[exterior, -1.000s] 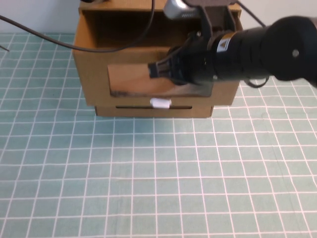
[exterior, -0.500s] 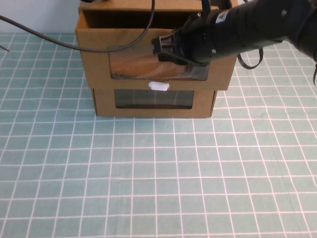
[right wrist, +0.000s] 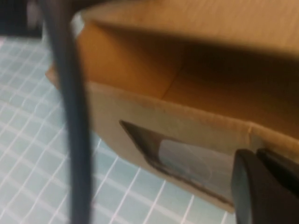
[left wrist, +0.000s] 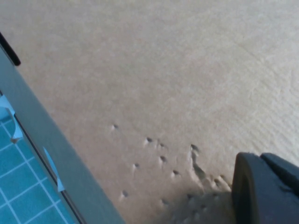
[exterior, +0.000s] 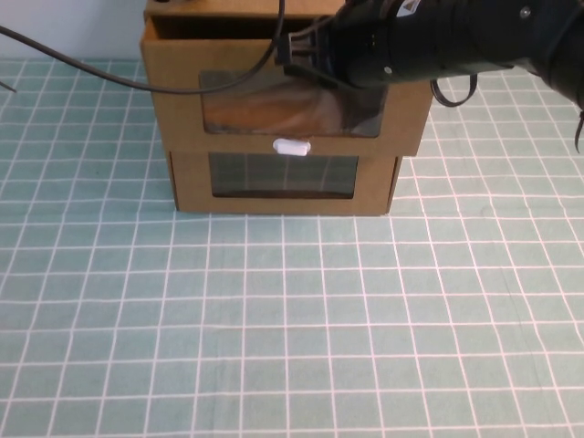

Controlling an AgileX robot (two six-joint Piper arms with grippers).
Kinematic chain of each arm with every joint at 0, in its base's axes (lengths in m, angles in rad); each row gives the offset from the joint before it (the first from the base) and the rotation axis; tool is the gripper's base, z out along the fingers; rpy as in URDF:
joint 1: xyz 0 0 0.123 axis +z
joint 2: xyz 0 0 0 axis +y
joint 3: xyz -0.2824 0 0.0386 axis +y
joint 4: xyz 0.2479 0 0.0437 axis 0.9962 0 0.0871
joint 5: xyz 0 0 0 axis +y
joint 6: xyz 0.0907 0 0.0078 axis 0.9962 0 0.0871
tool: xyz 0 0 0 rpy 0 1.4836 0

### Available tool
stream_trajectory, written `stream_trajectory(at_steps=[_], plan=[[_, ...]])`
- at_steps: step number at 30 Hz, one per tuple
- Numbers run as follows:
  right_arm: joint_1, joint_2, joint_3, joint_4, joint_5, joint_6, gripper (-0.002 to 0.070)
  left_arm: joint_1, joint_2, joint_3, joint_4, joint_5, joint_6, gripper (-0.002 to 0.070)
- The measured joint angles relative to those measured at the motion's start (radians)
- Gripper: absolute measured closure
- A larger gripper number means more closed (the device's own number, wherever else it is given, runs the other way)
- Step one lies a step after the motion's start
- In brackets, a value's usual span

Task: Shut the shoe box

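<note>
The shoe box (exterior: 173, 100) is the upper of two stacked brown cardboard boxes, with a clear window (exterior: 274, 109) and a white pull tab (exterior: 291, 146) below it. Its drawer front stands a little forward, and a dark strip of the inside shows behind it. My right gripper (exterior: 306, 57) is pressed against the upper part of that front, its black arm crossing in from the right. The right wrist view shows the box's front wall (right wrist: 140, 112) and open inside, with the right gripper (right wrist: 266, 189) beside the window. My left gripper (left wrist: 266, 189) lies close against plain cardboard (left wrist: 154, 70); it is hidden in the high view.
The lower cardboard box (exterior: 192, 187) with its own window sits under the shoe box on a teal gridded mat (exterior: 292, 319). A black cable (exterior: 109, 78) runs from the left edge over the box top. A grey strip (left wrist: 42, 149) borders the cardboard in the left wrist view.
The drawer front has slid back towards the rear, uncovering the lower box's window. My right arm moved back with it.
</note>
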Motion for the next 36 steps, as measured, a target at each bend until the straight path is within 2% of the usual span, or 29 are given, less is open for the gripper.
stream_trajectory(at_steps=[10, 19, 27, 32, 36], plan=[[-0.011, 0.075, -0.002, 0.022, -0.176, -0.002, 0.0687, 0.0, 0.0, 0.0, 0.0, 0.0, -0.001, 0.068], [-0.042, 0.117, -0.002, 0.049, -0.217, -0.004, 0.0689, 0.0, 0.0, -0.001, -0.006, 0.002, -0.005, 0.068], [-0.054, 0.007, -0.002, 0.049, -0.06, -0.034, 0.0689, 0.0, -0.009, -0.016, 0.009, 0.033, -0.007, 0.068], [-0.057, -0.165, -0.002, 0.0, 0.148, -0.046, 0.0688, 0.006, -0.071, -0.016, 0.031, 0.101, -0.007, 0.068], [-0.057, -0.3, 0.042, -0.084, 0.306, 0.014, 0.0688, 0.007, -0.181, 0.041, 0.045, 0.093, -0.007, 0.068]])
